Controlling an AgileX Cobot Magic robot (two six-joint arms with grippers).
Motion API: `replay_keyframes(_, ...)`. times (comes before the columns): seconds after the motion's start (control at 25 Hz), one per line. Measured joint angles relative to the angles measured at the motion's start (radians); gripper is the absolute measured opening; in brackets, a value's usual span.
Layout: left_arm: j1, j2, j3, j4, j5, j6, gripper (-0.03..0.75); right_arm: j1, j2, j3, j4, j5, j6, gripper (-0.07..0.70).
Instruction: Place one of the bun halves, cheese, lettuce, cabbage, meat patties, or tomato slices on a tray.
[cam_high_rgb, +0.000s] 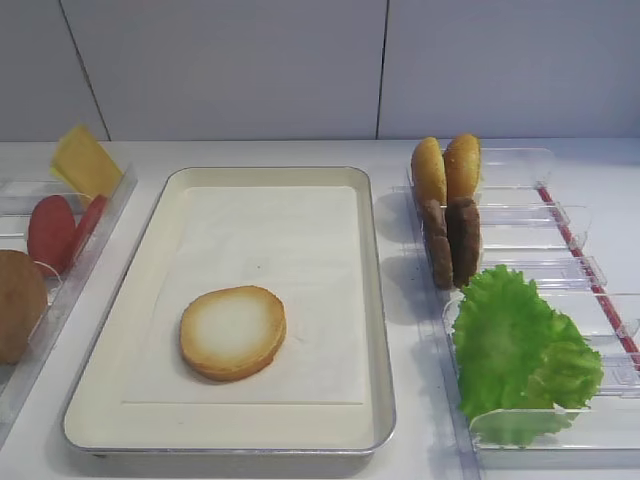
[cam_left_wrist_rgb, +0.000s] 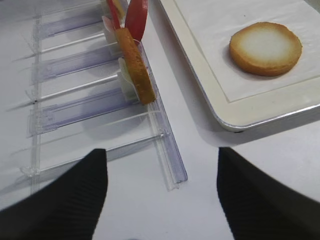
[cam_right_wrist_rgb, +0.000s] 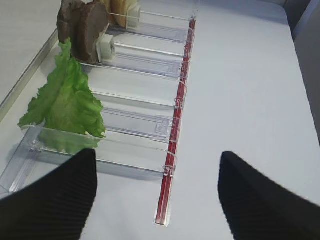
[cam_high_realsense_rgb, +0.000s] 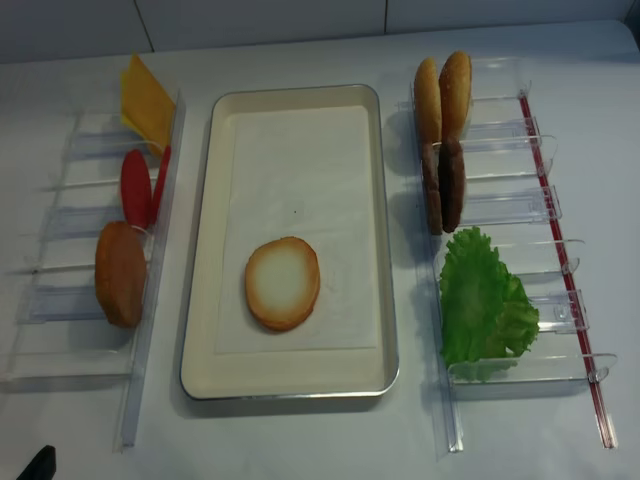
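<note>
One bun half (cam_high_rgb: 233, 332) (cam_left_wrist_rgb: 266, 47) (cam_high_realsense_rgb: 283, 283) lies cut face up on the cream tray (cam_high_rgb: 270, 230) (cam_high_realsense_rgb: 300, 150). In the left holder stand the cheese (cam_high_rgb: 85, 162) and tomato slices (cam_high_rgb: 52, 232) (cam_left_wrist_rgb: 136, 17). The right holder carries the meat patties (cam_high_rgb: 452, 240) (cam_right_wrist_rgb: 82, 25) and the lettuce (cam_high_rgb: 515, 345) (cam_right_wrist_rgb: 67, 102). Cabbage is out of view. My left gripper (cam_left_wrist_rgb: 160, 165) hangs open over bare table at the left holder's near end, nothing between its fingers. My right gripper (cam_right_wrist_rgb: 157, 160) is open too, empty, just short of the lettuce slot.
A darker brown domed bun (cam_high_rgb: 15, 305) (cam_left_wrist_rgb: 136, 67) stands in the left clear holder (cam_left_wrist_rgb: 170, 155). Two golden-orange buns (cam_high_rgb: 445, 168) stand at the far end of the right clear holder (cam_right_wrist_rgb: 145, 125), which has a red strip (cam_right_wrist_rgb: 172, 150) along its outer side.
</note>
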Motion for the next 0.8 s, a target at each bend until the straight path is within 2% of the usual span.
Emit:
replay_keyframes(0.08,0.021,0.000,0.000,0.000,0.000,0.000,0.456,0.000,0.000,0.000,0.000,0.000,0.000,0.519)
replay_keyframes(0.28,0.186,0.000,0.000,0.000,0.000,0.000,0.456,0.000,0.000,0.000,0.000,0.000,0.000,0.519)
replay_keyframes(0.32,0.201,0.000,0.000,0.000,0.000,0.000,0.456,0.000,0.000,0.000,0.000,0.000,0.000,0.519)
replay_keyframes(0.8,0.211,0.000,0.001,0.000,0.000,0.000,0.456,0.000,0.000,0.000,0.000,0.000,0.000,0.519)
